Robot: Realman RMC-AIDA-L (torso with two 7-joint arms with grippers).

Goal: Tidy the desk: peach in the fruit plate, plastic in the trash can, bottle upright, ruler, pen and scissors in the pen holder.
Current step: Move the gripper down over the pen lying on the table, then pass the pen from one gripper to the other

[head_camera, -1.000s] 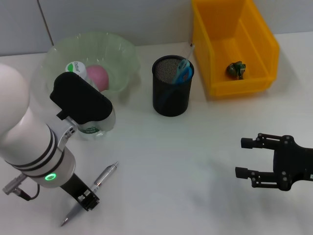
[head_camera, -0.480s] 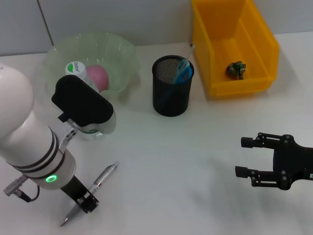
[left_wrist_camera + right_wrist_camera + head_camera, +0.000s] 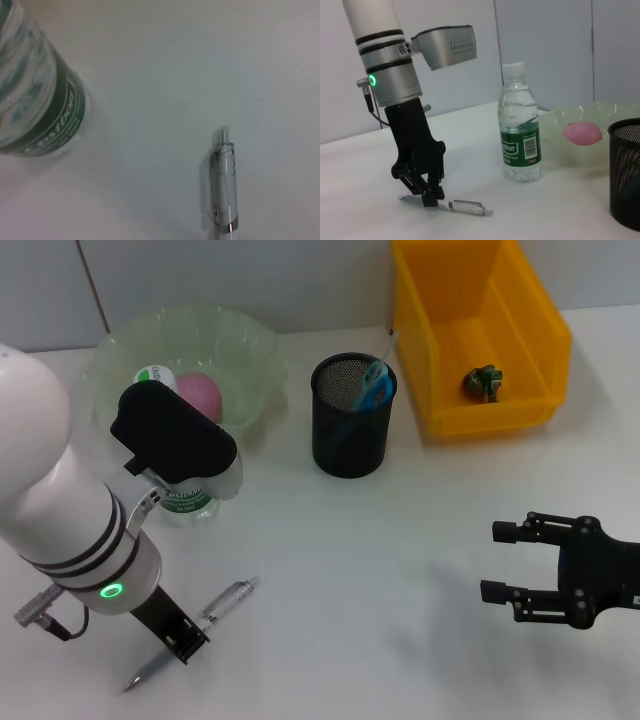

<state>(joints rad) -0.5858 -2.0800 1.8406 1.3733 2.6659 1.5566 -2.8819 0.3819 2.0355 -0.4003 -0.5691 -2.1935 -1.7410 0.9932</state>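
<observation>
My left gripper point(image 3: 185, 640) is now closing on the pen point(image 3: 225, 602) at lower left; the pen has swung since a second ago, so the grab looks nearly done, lift next. Right gripper point(image 3: 505, 560) idles open

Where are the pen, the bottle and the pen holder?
pen point(image 3: 465, 206), right wrist view, on its clear barrel.
bottle point(image 3: 521, 145), right wrist view, on the green label.
pen holder point(image 3: 350, 435), head view, on the black mesh wall.
</observation>
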